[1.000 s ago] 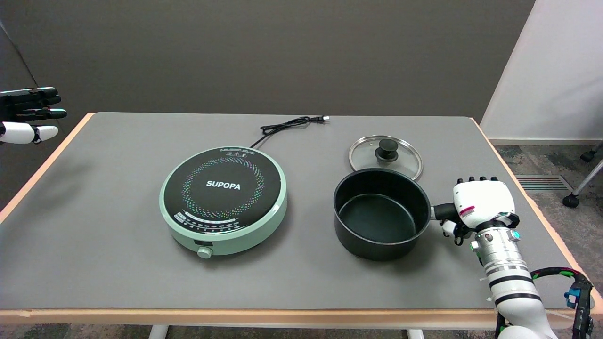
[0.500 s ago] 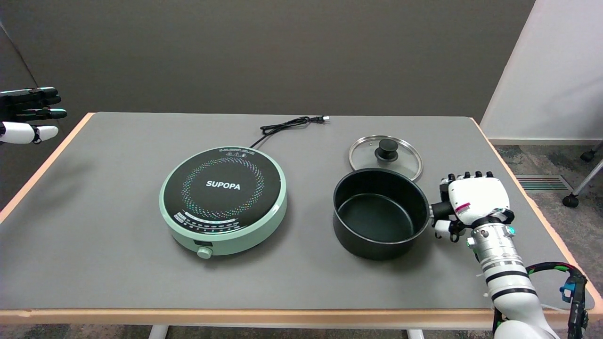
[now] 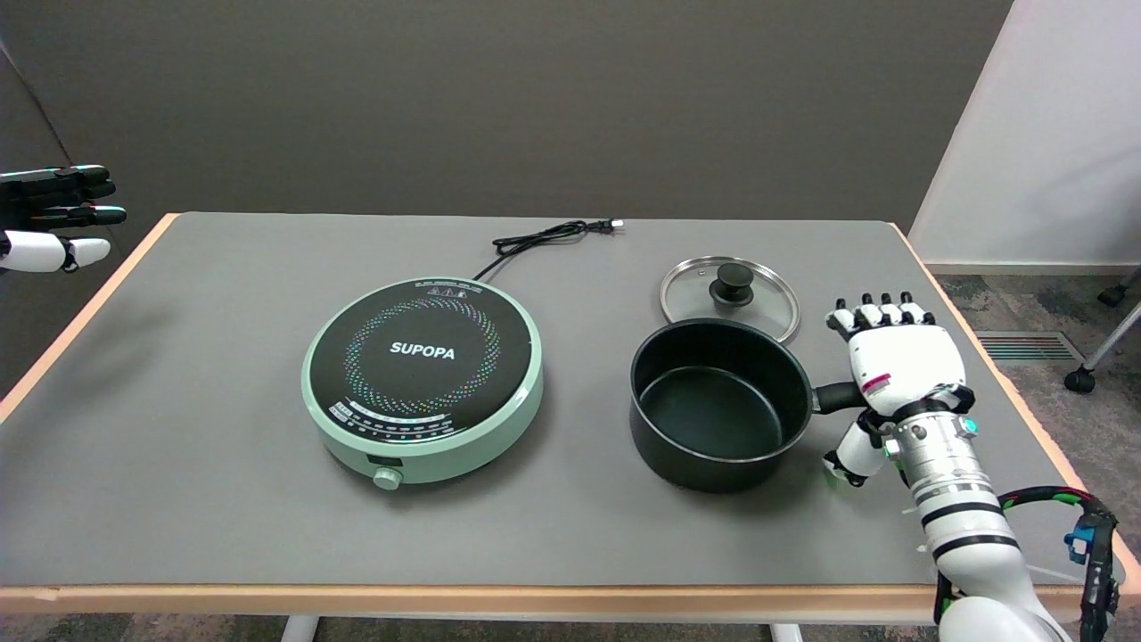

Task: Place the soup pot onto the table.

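The pot [image 3: 720, 403] sits on the table [image 3: 178, 499] at right of centre in the frame, just below the lid [image 3: 729, 294]. The right hand [image 3: 896, 370] hovers over the handle [image 3: 833, 396], fingers spread and holding nothing. A careless withdrawal could catch the handle and drag the pot into the lid.

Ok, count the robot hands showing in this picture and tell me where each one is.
2. The black-and-white right hand is over the black soup pot's handle at the table's right side. The idle left hand hangs in the air at upper left.
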You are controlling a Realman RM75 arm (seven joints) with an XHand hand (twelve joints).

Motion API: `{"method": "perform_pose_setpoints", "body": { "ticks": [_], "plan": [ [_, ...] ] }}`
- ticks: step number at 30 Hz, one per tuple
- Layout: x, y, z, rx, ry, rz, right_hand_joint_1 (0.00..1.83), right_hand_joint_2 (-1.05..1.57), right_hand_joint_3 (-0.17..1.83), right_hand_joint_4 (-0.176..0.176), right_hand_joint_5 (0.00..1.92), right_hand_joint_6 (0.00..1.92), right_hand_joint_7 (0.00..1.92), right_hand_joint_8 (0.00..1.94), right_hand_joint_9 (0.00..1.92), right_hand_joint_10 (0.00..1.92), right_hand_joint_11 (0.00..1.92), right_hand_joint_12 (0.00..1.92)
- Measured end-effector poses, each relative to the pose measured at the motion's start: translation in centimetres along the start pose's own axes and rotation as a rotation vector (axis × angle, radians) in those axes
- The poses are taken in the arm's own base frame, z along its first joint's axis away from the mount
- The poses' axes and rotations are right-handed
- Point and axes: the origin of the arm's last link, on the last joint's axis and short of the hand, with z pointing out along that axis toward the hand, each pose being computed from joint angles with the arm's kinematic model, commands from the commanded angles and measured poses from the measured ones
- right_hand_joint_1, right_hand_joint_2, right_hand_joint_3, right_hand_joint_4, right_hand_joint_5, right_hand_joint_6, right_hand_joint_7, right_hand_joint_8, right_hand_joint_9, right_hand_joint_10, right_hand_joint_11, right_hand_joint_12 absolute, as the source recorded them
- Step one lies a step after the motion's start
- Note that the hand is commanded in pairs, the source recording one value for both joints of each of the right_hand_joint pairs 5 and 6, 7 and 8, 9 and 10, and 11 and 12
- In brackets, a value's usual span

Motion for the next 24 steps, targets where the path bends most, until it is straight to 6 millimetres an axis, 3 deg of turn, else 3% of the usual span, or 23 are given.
{"method": "perform_pose_setpoints", "body": {
  "ticks": [6, 11, 24],
  "plan": [
    [1.5, 0.4, 0.2, -0.005, 0.034, 0.014, 1.08, -0.58, 1.20, 0.032, 0.32, 0.32, 0.32, 0.32, 0.32, 0.32, 0.32, 0.32],
    [3.4, 0.8, 0.4, -0.012, 0.086, 0.019, 1.06, -0.59, 1.20, 0.095, 0.21, 0.21, 0.21, 0.21, 0.21, 0.21, 0.21, 0.21],
    [7.7, 1.4, 2.2, -0.045, 0.234, 0.096, 1.04, -0.56, 1.18, 0.149, 0.10, 0.10, 0.10, 0.10, 0.10, 0.10, 0.10, 0.10]
  ]
}}
